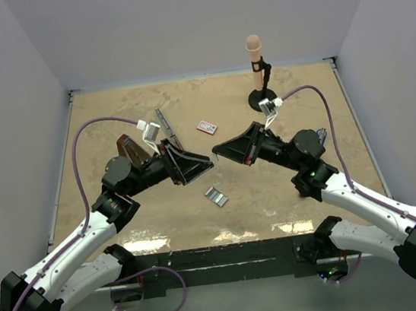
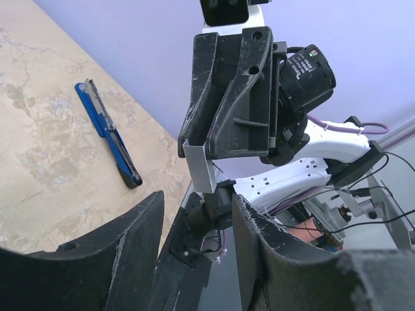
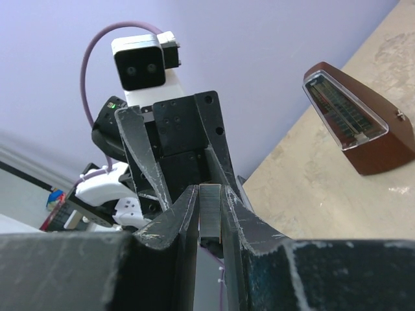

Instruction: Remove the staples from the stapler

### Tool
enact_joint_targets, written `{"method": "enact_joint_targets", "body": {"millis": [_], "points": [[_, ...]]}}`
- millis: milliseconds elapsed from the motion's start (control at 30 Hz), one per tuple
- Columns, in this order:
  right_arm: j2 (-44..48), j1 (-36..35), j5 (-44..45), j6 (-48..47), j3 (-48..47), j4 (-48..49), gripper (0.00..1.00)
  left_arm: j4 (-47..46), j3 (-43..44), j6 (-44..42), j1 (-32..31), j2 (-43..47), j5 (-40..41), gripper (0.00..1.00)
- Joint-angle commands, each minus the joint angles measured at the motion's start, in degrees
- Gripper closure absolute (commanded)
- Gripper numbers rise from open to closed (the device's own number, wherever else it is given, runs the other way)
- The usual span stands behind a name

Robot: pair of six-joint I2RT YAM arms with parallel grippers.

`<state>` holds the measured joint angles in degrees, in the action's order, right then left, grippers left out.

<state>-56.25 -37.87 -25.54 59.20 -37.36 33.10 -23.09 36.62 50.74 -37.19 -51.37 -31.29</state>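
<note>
Right pincer (image 3: pixel 209 194), raised and level, clamps staples (image 3: pixel 209 214) edge-on. Left pincer (image 2: pixel 196 217) faces it tip to tip, fingers apart, empty. Box (image 1: pixel 206 127) print too small to read.

Two white-and-black robot arms are shown from above, bolted side by side at the near edge and reaching inward. The left arm (image 1: pixel 74 246) is bent at the elbow, and its black left gripper (image 1: pixel 207 163) is pointed to the right. The right arm (image 1: pixel 359 197) is bent in mirror fashion, and its black right gripper (image 1: pixel 218 153) is pointed to the left. The two grippers are brought nearly tip to tip; contact between them cannot be judged. The left jaws are spread apart with nothing gripped. The right jaws are closed on a silvery ridged strip of staples (image 3: pixel 209 210), which is pinched between the fingertips.
</note>
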Motion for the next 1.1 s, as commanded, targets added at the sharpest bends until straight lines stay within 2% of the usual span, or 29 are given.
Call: {"method": "enact_joint_targets", "body": {"millis": [0, 1067], "points": [[1.1, 0.0, -2.1, 1.4, -0.3, 4.7, 0.78, -6.3, -0.8, 2.5, 0.0, -0.1, -1.1, 0.5], [0.1, -0.8, -2.7, 2.9, 0.6, 7.1, 0.78, -20.7, -2.7, 9.3, -0.1, -5.4, -4.7, 0.58]]}}
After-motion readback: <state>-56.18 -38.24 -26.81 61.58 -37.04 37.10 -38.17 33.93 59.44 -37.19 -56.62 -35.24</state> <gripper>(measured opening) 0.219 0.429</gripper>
